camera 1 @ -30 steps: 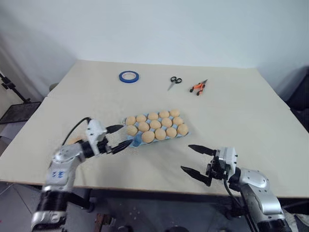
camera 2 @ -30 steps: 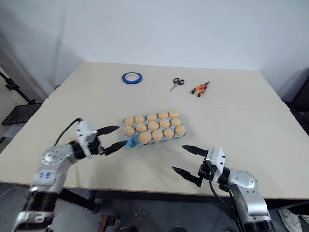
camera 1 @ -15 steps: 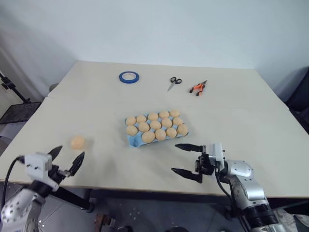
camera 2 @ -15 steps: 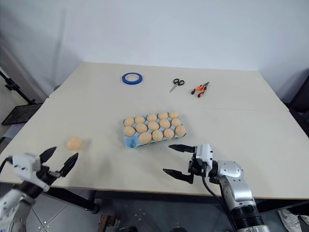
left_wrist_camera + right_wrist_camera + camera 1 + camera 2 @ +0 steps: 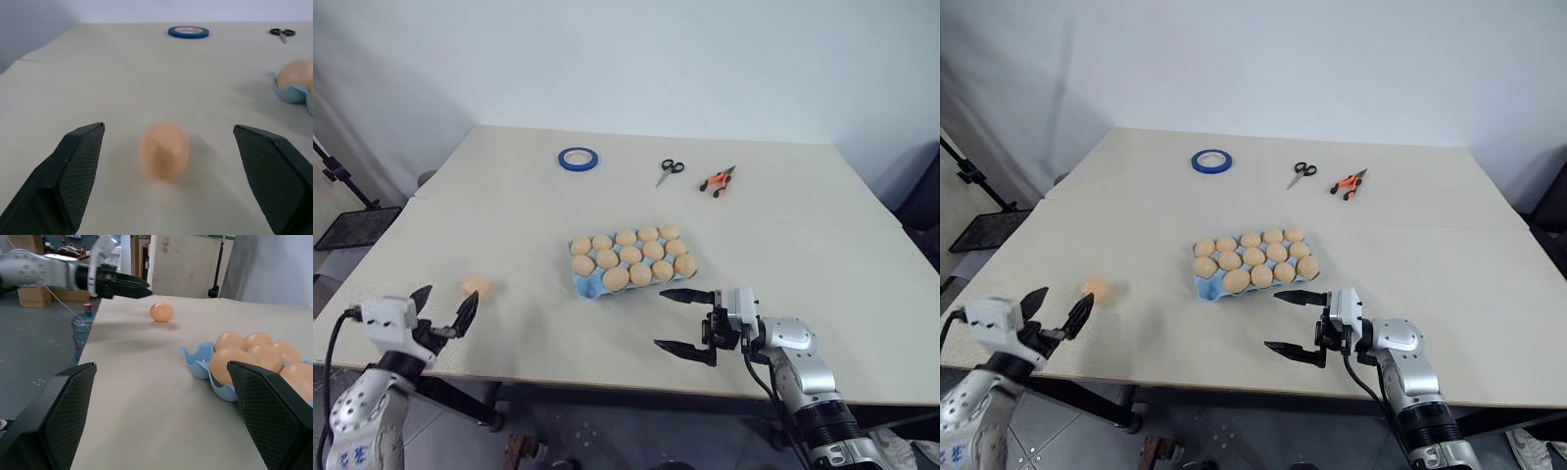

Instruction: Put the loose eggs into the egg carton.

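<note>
Lining up your wide-open left gripper [image 5: 441, 308] with the loose egg [image 5: 475, 286] near the table's [image 5: 783, 225] left edge, you're wanting a gentle, centred closure.

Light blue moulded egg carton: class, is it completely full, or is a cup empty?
Not full. The light blue moulded egg carton has one bare corner cup; one pale tan-orange egg lies on the table.

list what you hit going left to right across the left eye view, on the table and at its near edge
left gripper → loose pale tan-orange egg → blue tape ring → light blue moulded egg carton → black-handled scissors → right gripper → orange-handled pliers
</note>
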Action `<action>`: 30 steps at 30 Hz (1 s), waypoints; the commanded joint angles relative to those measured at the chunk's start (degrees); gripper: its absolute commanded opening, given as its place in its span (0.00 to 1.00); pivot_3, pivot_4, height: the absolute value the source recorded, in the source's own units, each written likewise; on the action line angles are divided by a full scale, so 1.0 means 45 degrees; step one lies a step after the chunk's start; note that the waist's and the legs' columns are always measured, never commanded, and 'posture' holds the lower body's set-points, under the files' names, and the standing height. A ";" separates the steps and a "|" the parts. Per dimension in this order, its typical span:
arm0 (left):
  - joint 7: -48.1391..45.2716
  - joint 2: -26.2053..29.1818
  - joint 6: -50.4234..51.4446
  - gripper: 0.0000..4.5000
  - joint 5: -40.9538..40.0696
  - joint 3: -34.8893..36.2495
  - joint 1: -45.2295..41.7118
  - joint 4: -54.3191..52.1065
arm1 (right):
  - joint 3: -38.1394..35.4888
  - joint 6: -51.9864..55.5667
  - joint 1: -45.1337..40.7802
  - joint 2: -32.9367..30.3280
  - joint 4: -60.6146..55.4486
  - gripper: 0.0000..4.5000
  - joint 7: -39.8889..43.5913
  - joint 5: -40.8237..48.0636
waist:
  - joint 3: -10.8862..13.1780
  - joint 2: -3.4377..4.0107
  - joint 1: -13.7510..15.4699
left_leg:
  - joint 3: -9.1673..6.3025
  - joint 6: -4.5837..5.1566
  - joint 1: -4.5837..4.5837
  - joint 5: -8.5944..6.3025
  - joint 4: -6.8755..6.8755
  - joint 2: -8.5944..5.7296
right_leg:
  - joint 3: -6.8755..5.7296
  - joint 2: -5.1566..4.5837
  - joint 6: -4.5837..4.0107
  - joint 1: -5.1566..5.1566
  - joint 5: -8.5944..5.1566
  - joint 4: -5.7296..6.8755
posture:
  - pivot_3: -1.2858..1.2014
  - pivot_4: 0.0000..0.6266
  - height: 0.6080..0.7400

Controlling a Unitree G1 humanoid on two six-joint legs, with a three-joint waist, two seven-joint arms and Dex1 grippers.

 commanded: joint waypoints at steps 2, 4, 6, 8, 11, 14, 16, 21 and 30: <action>0.0418 0.0559 -0.0058 1.00 0.0967 -0.0682 -0.1195 0.1599 | -0.0174 -0.0120 0.0077 0.0047 -0.0597 1.00 -0.0336 0.0072 | 0.0000 0.0000 -0.0033 | 0.0017 -0.0025 0.0002 0.0035 0.0006 0.0018 | 0.0018 0.0025 0.0000 -0.0006 -0.0001 0.0000 | 0.52 0.24 1.00; 0.0314 0.0627 0.0034 1.00 0.0956 -0.0850 -0.1559 0.1986 | -0.0165 -0.0089 0.0126 0.0046 -0.0731 1.00 -0.0458 0.0072 | 0.0000 -0.0001 -0.0031 | 0.0030 -0.0014 0.0002 0.0047 0.0004 0.0031 | 0.0027 0.0037 -0.0003 -0.0017 -0.0005 0.0000 | 0.52 0.24 1.00; 0.0187 0.0690 0.0211 1.00 0.0949 -0.1031 -0.1794 0.2295 | -0.0187 -0.0045 0.0219 0.0024 -0.0915 1.00 -0.0631 0.0080 | 0.0000 -0.0001 -0.0025 | 0.0040 -0.0020 0.0000 0.0042 0.0003 0.0039 | 0.0032 0.0041 0.0000 -0.0026 -0.0008 0.0000 | 0.52 0.24 1.00; 0.0109 0.0761 0.0212 0.86 0.0962 -0.1127 -0.1945 0.2507 | -0.0203 0.0002 0.0379 -0.0017 -0.1129 1.00 -0.0799 0.0085 | 0.0000 0.0000 -0.0024 | 0.0047 -0.0025 0.0000 0.0039 0.0005 0.0041 | 0.0037 0.0043 0.0008 -0.0030 -0.0014 0.0001 | 0.52 0.24 1.00; -0.0001 0.0814 0.0089 0.66 0.0886 -0.1138 -0.2071 0.2606 | -0.0192 0.0053 0.0560 -0.0062 -0.1343 1.00 -0.0956 0.0092 | 0.0001 -0.0001 0.0002 | 0.0048 -0.0027 0.0000 0.0037 0.0011 0.0040 | 0.0036 0.0041 0.0014 -0.0028 -0.0018 0.0002 | 0.52 0.24 1.00; -0.0694 0.1014 -0.0231 0.44 0.0778 -0.1404 -0.2220 0.2145 | -0.0202 0.0081 0.0707 -0.0081 -0.1515 1.00 -0.1151 0.0046 | 0.0001 -0.0001 0.0002 | 0.0058 -0.0025 0.0001 0.0036 0.0016 0.0036 | 0.0034 0.0036 0.0014 -0.0025 -0.0018 0.0005 | 0.52 0.24 1.00; -0.1380 0.1128 -0.0161 0.44 0.0631 -0.1870 -0.2402 0.1542 | -0.0230 0.0084 0.0738 -0.0084 -0.1596 1.00 -0.1307 0.0023 | 0.0001 -0.0001 0.0011 | 0.0057 -0.0048 0.0003 0.0024 0.0017 0.0033 | 0.0033 0.0034 0.0014 -0.0026 -0.0018 0.0012 | 0.52 0.24 1.00; -0.3517 0.1182 0.0287 0.44 0.0462 -0.3958 -0.3635 0.0435 | -0.0259 0.0081 0.0783 -0.0132 -0.1733 1.00 -0.1563 -0.0030 | 0.0001 -0.0001 0.0139 | 0.0052 -0.0086 0.0002 0.0002 0.0017 0.0014 | 0.0025 0.0021 0.0014 -0.0015 -0.0018 0.0013 | 0.52 0.24 1.00; -0.4532 0.0371 -0.0457 0.44 0.1452 -0.5948 -0.6106 0.2744 | -0.0344 -0.0191 0.1249 -0.0106 -0.2018 1.00 -0.2093 -0.0196 | 0.0002 0.0001 -0.0018 | 0.0097 -0.0035 0.0012 0.0031 0.0019 0.0023 | 0.0052 0.0066 0.0022 -0.0044 -0.0023 0.0013 | 0.52 0.24 1.00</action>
